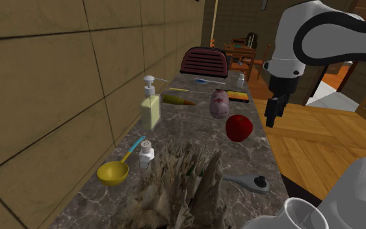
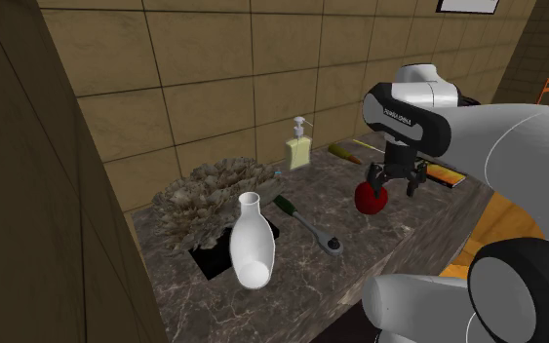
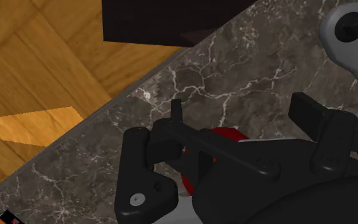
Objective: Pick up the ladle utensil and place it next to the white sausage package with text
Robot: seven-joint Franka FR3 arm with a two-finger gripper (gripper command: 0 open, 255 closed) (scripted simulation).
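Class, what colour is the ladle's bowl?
Yellow; the ladle shows best in the shoulder view.

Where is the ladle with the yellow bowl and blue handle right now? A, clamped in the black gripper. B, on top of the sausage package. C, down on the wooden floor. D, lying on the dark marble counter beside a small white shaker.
D: the yellow-bowled, blue-handled ladle lies on the dark marble counter beside the small white shaker, while the black gripper hangs open and empty at the counter's far edge.
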